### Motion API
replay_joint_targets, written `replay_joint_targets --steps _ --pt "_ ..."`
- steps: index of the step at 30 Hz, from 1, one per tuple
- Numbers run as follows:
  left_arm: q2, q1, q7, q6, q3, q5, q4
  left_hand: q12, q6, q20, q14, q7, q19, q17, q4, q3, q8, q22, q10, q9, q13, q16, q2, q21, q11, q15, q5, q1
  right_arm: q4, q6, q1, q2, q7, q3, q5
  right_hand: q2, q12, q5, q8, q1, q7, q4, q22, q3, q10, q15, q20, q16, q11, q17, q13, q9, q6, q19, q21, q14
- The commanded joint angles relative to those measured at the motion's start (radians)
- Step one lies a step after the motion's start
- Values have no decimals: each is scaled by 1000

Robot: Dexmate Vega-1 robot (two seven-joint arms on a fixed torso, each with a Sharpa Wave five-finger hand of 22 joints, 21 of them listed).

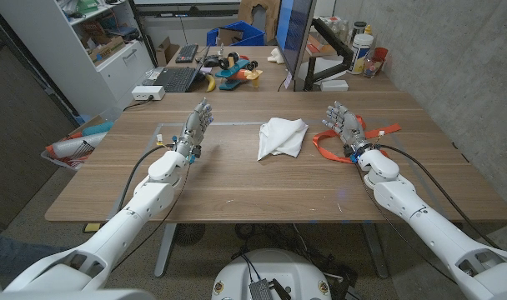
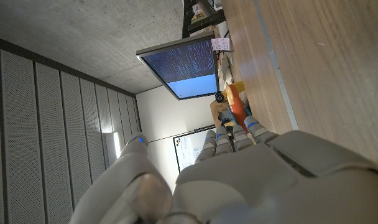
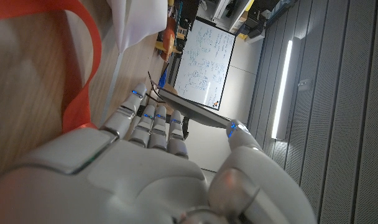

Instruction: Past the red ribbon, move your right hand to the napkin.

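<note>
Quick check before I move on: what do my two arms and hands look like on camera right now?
Both arms are glossy white rounded shells, each with a black cable running along the forearm to the wrist. The left hand and right hand are light grey with darker segmented fingers; the wrist views show small blue markings on the fingers and pale, smooth backs.

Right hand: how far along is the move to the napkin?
Barely begun. The right hand stands at the red fabric ribbon, fingers apart, holding nothing. The crumpled white cloth napkin lies untouched beyond the ribbon, toward the table's middle. Left to do: carry the hand past the ribbon to the napkin. The left hand waits open, apart.
</note>
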Motion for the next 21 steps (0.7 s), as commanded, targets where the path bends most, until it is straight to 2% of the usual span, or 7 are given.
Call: replay_joint_targets --steps 1,7,21 --pt "-113 22 -78 45 -145 138 -1 5 -2 1 -4 8 -8 5 -1 8 6 3 -2 2 1 7 2 1 7 3 5 9 35 21 14 21 7 -6 -6 -3 4 6 7 8 -2 0 2 5 11 -1 -2 6 -1 0 2 1 10 5 5 9" --pt "-156 6 -111 62 -194 192 10 5 -1 1 -4 6 -7 4 -3 9 7 3 -2 1 -4 7 6 -2 4 3 5 10 81 41 44 41 26 -9 -8 -2 2 6 7 7 -3 -1 2 3 12 -2 -2 7 -1 -3 -1 -2 11 5 5 10" --pt "-192 0 -157 94 -245 257 -5 8 2 3 -3 5 -7 3 -6 11 7 4 1 1 -14 7 12 -9 2 3 5 12 68 70 47 45 9 -15 -38 0 -1 6 7 4 -9 -3 2 -3 18 -3 -2 8 -3 -8 -8 -9 13 6 5 12"
